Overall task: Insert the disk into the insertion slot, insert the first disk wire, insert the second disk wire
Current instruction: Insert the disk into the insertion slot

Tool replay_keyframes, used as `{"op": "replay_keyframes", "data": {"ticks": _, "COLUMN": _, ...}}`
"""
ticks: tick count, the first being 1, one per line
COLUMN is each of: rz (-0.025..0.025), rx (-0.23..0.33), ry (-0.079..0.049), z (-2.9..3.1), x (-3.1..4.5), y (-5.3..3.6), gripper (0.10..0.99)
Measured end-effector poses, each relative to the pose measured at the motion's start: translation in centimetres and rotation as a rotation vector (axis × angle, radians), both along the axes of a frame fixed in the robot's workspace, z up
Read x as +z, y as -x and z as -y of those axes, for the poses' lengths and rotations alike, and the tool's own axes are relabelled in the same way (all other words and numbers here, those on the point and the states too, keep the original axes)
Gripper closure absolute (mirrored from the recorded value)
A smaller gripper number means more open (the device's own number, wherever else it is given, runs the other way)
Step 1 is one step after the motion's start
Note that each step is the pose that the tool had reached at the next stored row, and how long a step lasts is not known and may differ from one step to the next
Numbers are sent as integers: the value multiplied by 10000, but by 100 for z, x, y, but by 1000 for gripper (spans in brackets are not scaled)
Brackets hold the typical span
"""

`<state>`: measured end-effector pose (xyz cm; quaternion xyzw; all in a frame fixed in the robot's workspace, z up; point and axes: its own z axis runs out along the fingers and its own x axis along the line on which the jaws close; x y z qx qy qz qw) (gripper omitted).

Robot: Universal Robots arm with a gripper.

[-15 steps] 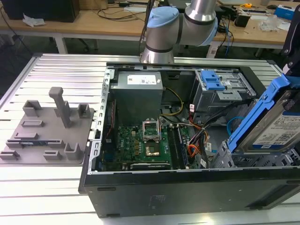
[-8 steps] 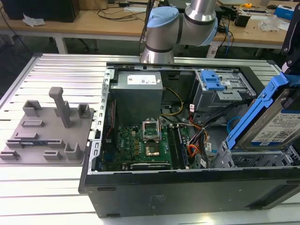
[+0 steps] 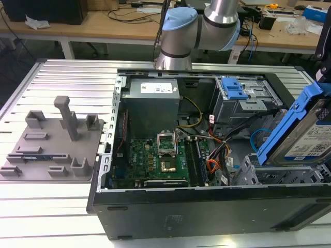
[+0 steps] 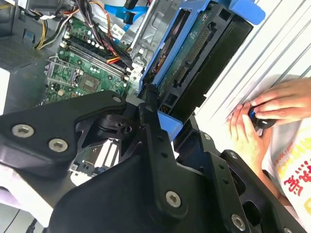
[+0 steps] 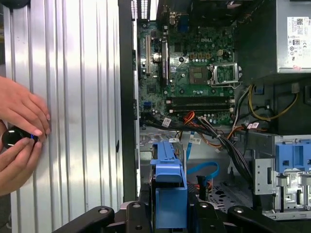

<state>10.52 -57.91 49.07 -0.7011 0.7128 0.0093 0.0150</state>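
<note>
Firstly, jaws: clenched on the blue carrier of the disk (image 4: pixel 194 58), black fingers (image 4: pixel 153 141) pressed on the carrier's end.
Disk: held tilted over the open computer case (image 3: pixel 207 212), above the insertion slot (image 3: pixel 248 173) and not seated in it.
First disk wire (image 3: pixel 213 166): orange-red, lying loose inside the case, apart from the disk.
Second disk wire (image 3: pixel 256 137): light blue loop beside the cage, also apart from the disk.
Labels: a white printed label on the disk's silver face in the exterior view; another on the grey power supply (image 3: pixel 152 95).
Exterior view: a grey fixture plate (image 3: pixel 51 139) on the worktop (image 3: pixel 62 77), at the exterior view's left.
Both wrist views: a person's hands (image 5: pixel 19 141) on the ribbed worktop around a small dark object (image 5: pixel 14 136).
</note>
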Motion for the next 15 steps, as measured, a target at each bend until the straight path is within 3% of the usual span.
{"op": "replay_keyframes", "data": {"ticks": 3, "rz": 30, "rx": -1, "ry": 0, "z": 0, "x": 0, "y": 1, "gripper": 722}}
{"op": "replay_keyframes", "data": {"ticks": 15, "rz": 32, "rx": -1, "ry": 0, "z": -47, "x": -5, "y": -22, "gripper": 722}}
